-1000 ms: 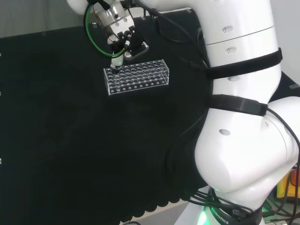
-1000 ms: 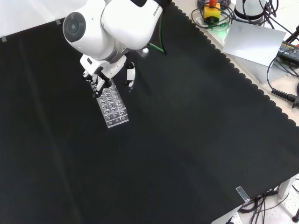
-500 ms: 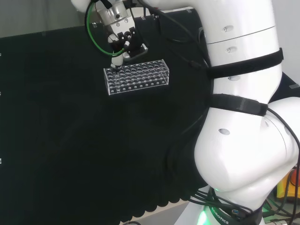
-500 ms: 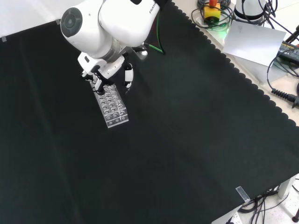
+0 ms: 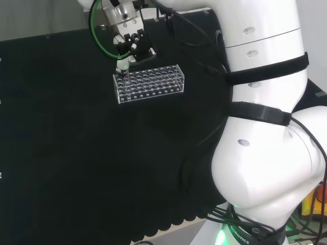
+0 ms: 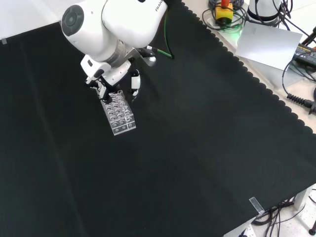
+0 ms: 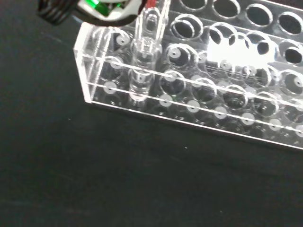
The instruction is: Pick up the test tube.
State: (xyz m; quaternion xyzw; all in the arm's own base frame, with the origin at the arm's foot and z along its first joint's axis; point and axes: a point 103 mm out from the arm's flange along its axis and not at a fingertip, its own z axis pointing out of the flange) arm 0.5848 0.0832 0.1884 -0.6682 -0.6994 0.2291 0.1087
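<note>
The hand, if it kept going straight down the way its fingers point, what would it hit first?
Probably the clear rack: the hand points at its left end in the head view, where the test tube stands. Depth is unclear.

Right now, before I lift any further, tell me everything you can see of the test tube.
The test tube is a slim clear tube, glass or plastic by its look, standing about upright in a hole near one end corner of the clear rack. Its lower part sits inside the rack, seen through the wall; its upper part rises above the top plate. The hand is right over that corner with its fingers at the tube's top, though the contact itself is hard to make out. I cannot tell whether it holds anything.
</note>
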